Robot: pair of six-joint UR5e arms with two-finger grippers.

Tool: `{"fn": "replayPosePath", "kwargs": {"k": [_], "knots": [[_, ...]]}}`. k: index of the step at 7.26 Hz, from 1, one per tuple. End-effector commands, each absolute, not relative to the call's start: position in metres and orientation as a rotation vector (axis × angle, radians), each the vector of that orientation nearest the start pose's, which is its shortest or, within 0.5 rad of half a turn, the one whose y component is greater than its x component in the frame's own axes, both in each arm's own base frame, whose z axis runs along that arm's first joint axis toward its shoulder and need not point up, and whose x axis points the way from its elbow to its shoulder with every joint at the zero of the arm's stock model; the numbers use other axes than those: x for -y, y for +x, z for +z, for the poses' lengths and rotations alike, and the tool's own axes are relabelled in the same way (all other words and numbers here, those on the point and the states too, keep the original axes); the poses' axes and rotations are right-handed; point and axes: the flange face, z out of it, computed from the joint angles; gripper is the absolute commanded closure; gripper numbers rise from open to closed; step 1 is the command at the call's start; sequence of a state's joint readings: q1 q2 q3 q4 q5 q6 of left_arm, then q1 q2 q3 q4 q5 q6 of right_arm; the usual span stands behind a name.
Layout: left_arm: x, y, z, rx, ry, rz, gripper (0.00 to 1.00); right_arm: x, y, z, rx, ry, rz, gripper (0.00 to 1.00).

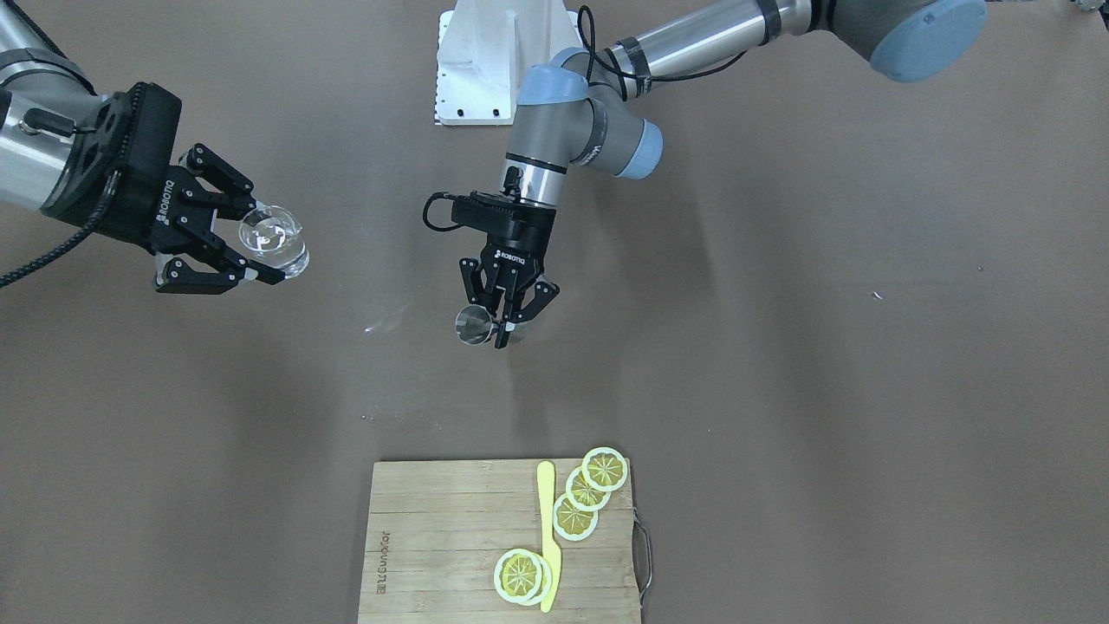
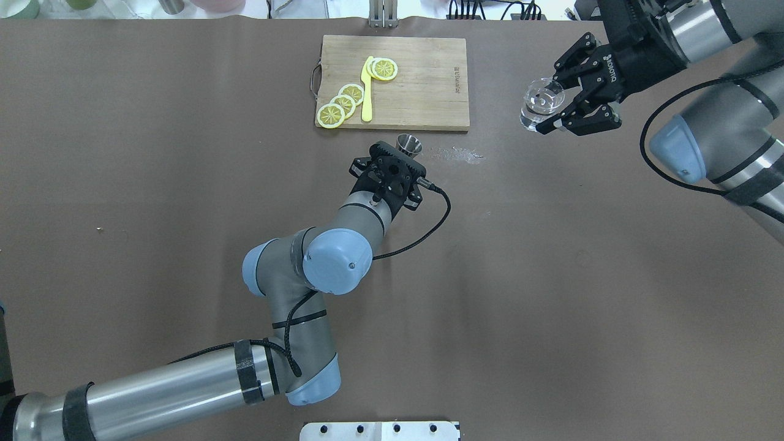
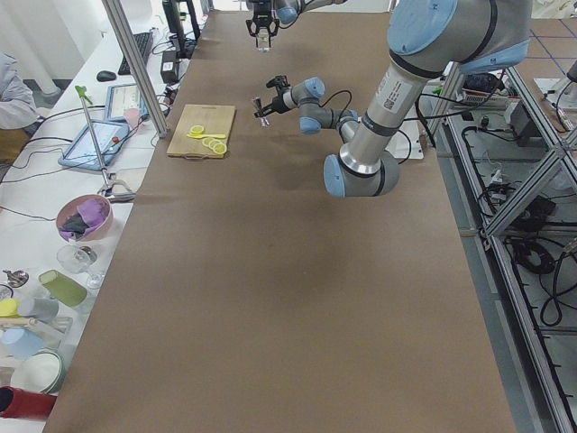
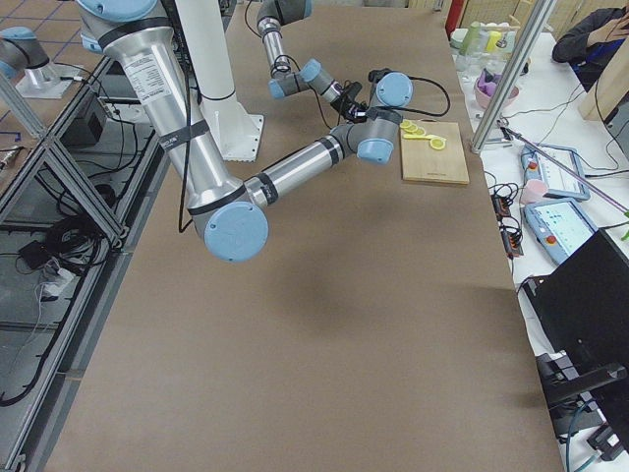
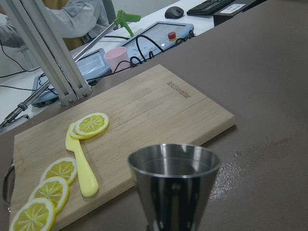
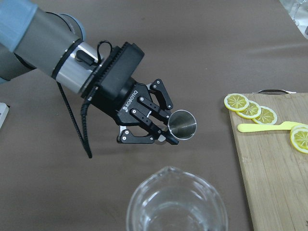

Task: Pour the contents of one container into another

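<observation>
Table (image 2: pixel 153 202), one, brown: it is spanning every view, with wide bare stretches lying on both sides of the left arm.

Cutting board (image 2: pixel 422 92), one, wooden: it is lying at the middle of the table's far edge, its metal handle pointing to the robot's left.

Right gripper (image 1: pixel 265 244), one: its fingers are closing around the glass tumbler from both sides, out toward the robot's right, well apart from the board.

Left gripper (image 6: pixel 169 135), one: its fingers are pinching the jigger at the narrow waist.

Yellow knife (image 1: pixel 547 537), one: it is lying across the board.

Lemon slices (image 1: pixel 575 517), five: three are overlapping in a row beside the knife, and two are stacking at its other end.

Glass tumbler (image 2: pixel 541 99), one, clear: it is hanging in the right gripper, mouth up.

Jigger (image 1: pixel 472 325), one, grey metal: it is sitting in the left gripper over bare table, just short of the board's near edge. A bare gap is separating it from the tumbler.
</observation>
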State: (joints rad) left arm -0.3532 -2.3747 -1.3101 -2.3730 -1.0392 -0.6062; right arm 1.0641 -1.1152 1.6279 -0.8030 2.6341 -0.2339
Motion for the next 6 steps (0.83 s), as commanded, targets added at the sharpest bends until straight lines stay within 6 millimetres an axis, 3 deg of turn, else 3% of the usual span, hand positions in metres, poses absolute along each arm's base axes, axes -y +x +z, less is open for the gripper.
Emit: {"fn": "replayPosePath", "kwargs": {"k": [1,3,5,6], "knots": [[0.405,0.64,0.151,-0.807,1.222,0.211,1.0,0.561,-0.281,0.273,1.116,1.064,-1.269,1.0],[0.395,0.64,0.118,-0.841,1.261,0.243,1.0,0.565,-0.296,0.263,1.097,1.077,-1.27,1.0],[0.39,0.659,0.108,-0.839,1.255,0.264,1.0,0.561,-0.294,0.253,1.102,1.093,-1.279,1.0],[0.382,0.665,0.114,-0.834,1.248,0.276,1.0,0.554,-0.289,0.248,1.119,1.101,-1.29,1.0]]}}
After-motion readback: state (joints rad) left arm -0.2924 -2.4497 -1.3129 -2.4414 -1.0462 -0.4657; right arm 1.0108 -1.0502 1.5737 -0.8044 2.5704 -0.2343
